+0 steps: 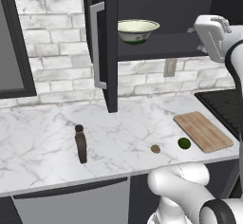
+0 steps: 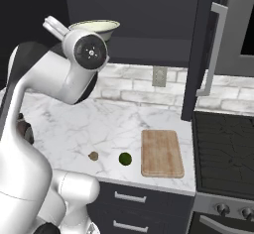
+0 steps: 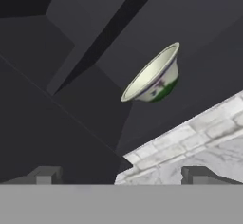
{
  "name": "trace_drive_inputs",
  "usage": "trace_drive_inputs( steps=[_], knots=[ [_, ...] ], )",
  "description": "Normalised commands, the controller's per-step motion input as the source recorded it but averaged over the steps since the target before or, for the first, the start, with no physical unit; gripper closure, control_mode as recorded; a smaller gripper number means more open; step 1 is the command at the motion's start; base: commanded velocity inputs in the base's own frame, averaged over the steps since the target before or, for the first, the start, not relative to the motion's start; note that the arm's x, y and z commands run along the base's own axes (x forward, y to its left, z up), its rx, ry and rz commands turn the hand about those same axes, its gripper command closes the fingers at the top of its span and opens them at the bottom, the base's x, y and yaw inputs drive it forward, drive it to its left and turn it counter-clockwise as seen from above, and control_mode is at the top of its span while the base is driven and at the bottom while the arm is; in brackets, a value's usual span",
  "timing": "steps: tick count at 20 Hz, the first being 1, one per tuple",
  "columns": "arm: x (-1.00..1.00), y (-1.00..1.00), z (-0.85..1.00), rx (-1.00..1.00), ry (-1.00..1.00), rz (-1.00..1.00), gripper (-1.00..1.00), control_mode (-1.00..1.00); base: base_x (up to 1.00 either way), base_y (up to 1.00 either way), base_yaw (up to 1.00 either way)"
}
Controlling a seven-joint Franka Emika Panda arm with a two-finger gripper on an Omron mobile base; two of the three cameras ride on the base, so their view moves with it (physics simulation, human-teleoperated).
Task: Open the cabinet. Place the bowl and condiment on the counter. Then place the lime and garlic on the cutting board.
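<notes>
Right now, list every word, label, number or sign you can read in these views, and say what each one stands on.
None can be read.
The condiment bottle: no label text can be made out.
The bowl: a green band and small coloured marks, no lettering.
The stove knobs: too small to show any marking.

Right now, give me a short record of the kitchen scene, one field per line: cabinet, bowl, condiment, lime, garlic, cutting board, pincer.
cabinet: doors open, cabinet
bowl: upright on the cabinet shelf, bowl
condiment: standing upright on the counter, condiment
lime: on the counter just beside the board, not on it, lime
garlic: on the counter, left of the lime in the left base view, garlic
cutting board: bare, cutting board
pincer: open, holding nothing, aimed at the bowl, pincer
</notes>
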Motion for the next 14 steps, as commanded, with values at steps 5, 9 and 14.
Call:
trace_drive_inputs(
  steps=[5, 9, 14],
  knots=[
    [0.16, 0.00, 0.00, -0.20, 0.00, 0.00, -1.00, -1.00, 0.00, 0.00, 0.00],
    [0.09, 0.00, 0.00, -0.07, 0.02, 0.00, -1.00, -1.00, 0.00, 0.00, 0.00],
    [0.19, 0.00, 0.00, 0.02, 0.05, 0.00, -1.00, -1.00, 0.00, 0.00, 0.00]
  ],
)
